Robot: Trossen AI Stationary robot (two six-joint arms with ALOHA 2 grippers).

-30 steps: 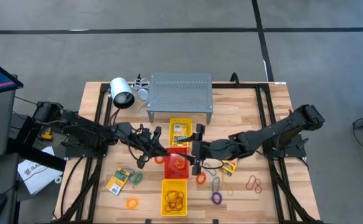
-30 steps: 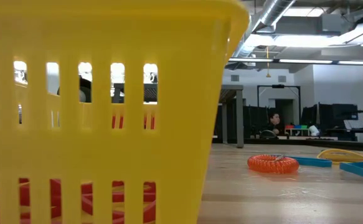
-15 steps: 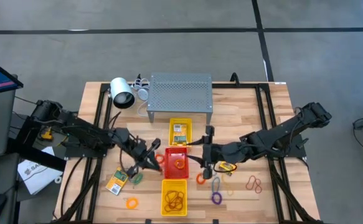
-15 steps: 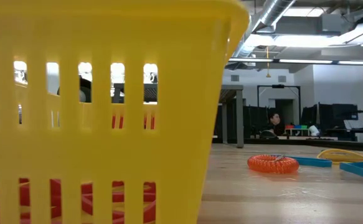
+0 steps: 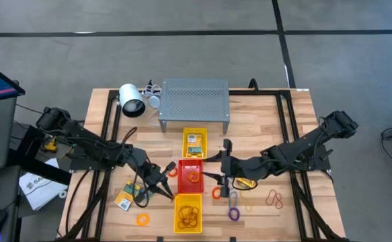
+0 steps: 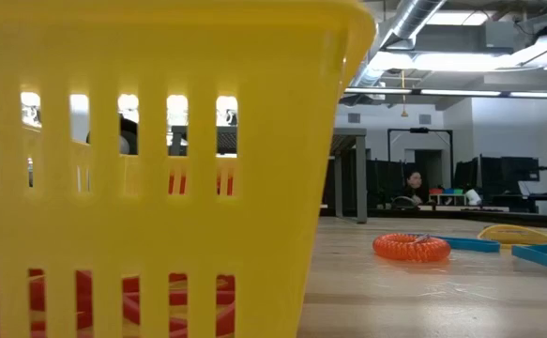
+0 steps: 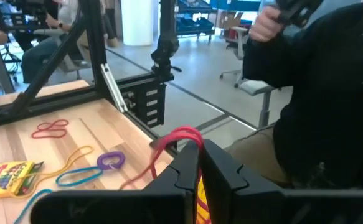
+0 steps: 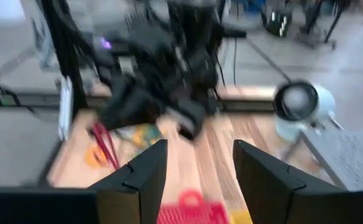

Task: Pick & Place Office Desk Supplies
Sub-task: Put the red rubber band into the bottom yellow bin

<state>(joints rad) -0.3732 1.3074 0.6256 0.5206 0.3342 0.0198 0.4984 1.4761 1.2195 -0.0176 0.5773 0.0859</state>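
High view: the red tray [image 5: 189,175] serves as landmark. The left gripper [image 5: 163,191] sits just beside its lower-left corner, fingers closed on a red band; a card packet [image 5: 126,197] lies farther out on that side. The right gripper [image 5: 226,180] hovers just beside the tray's right edge, above an orange ring [image 5: 217,193] and a purple ring [image 5: 233,214]. A yellow tray [image 5: 188,212] adjoins the red tray's near end.

Low view: the yellow tray wall [image 6: 151,169] fills the foreground; an orange coil [image 6: 412,247] lies on the table beyond. Neither gripper appears.

Left wrist view: the fingers [image 7: 180,171] are pressed together on the red band [image 7: 180,138], which loops above them.

Right wrist view: the fingers [image 8: 145,174] stand apart, holding nothing; the red tray [image 8: 192,211] lies between them.

Good practice, as judged: carry the band fully over the proper tray before releasing, so it drops inside the rim.
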